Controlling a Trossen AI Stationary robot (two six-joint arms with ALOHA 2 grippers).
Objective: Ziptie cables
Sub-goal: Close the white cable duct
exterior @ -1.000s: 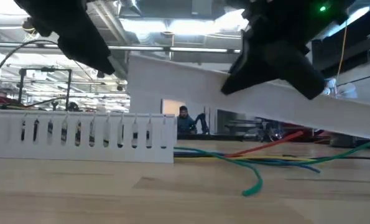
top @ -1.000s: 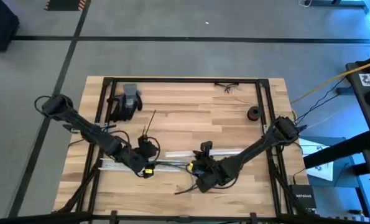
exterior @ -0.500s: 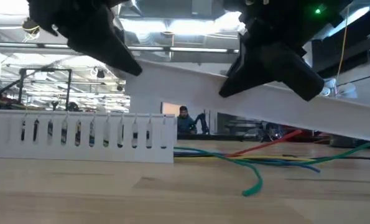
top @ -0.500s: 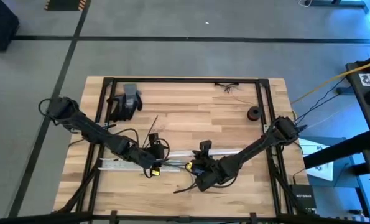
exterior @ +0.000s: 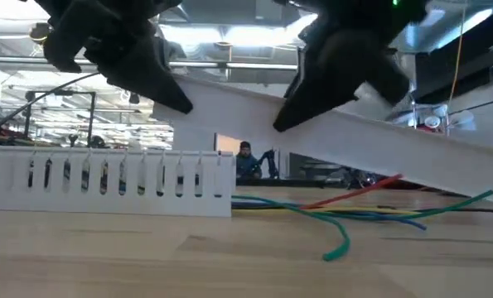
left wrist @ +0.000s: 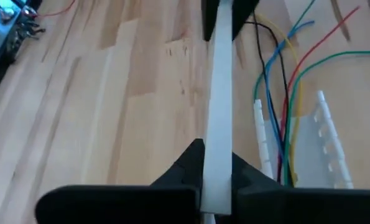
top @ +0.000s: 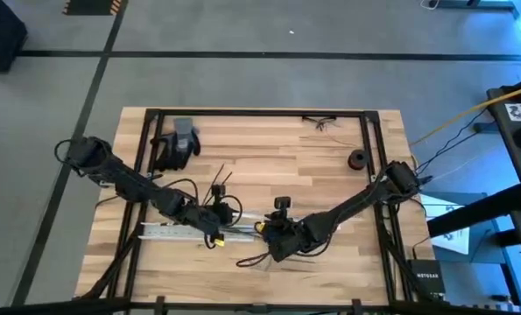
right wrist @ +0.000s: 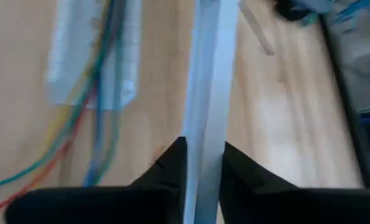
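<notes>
Cables (exterior: 345, 217) sprawl across the wooden table (top: 269, 144), some inside the slotted duct (left wrist: 296, 149); left gripper (left wrist: 216, 180) and right gripper (right wrist: 203, 165) both pinch the white cover strip (exterior: 379, 141).

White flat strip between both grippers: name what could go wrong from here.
The long flat white strip, clamped by the left gripper and right gripper, hangs tilted; uneven pulls might twist or drop it. The thin coloured wires trail out of the white slotted channel, so lowering the strip could pinch them.

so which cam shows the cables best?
Left wrist: the cables show as separate coloured strands running into the slotted duct. Low view shows them edge-on; right wrist blurred; high view barely.
</notes>
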